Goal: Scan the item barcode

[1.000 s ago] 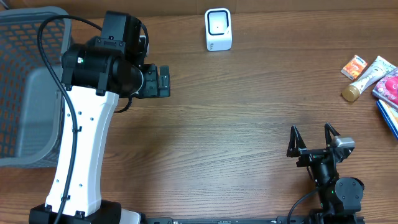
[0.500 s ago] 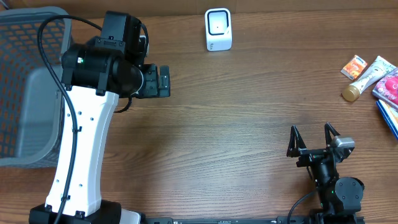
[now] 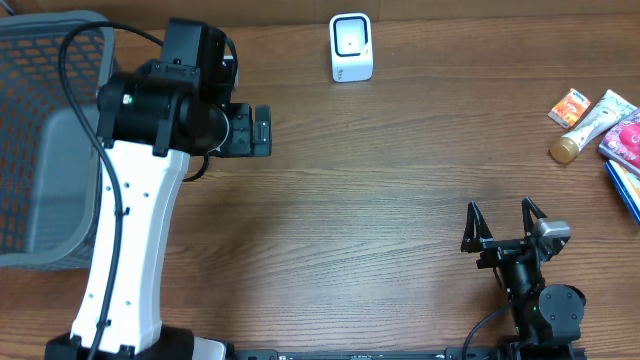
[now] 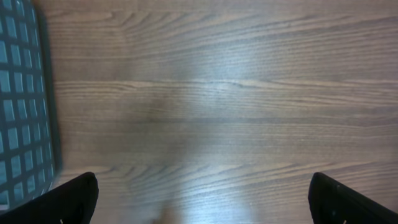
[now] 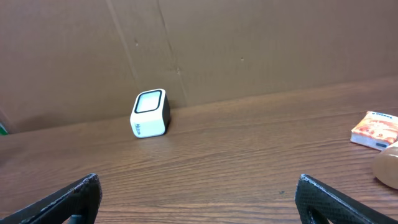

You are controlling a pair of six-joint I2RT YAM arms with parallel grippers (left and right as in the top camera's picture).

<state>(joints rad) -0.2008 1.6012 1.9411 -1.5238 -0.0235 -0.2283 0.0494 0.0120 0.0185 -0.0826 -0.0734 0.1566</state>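
Observation:
The white barcode scanner [image 3: 351,47] stands at the back middle of the table, and it also shows as the scanner [image 5: 150,112] in the right wrist view. Items lie at the right edge: an orange box [image 3: 571,106], a tube [image 3: 590,127], a red pack [image 3: 625,135] and a blue item [image 3: 625,190]. My left gripper [image 3: 258,131] hangs open high above bare wood, left of the scanner; its fingertips [image 4: 74,199] are far apart around the left gripper [image 4: 202,205]. My right gripper [image 3: 502,222] is open near the front edge, with nothing in the right gripper [image 5: 202,199].
A grey mesh basket [image 3: 50,140] fills the left end of the table, and the basket wall [image 4: 22,93] shows in the left wrist view. A brown cardboard wall [image 5: 249,43] stands behind the scanner. The orange box [image 5: 375,130] and tube cap [image 5: 388,163] show at right.
The left arm has shifted very slightly to the left. The right arm and all items are where they were.

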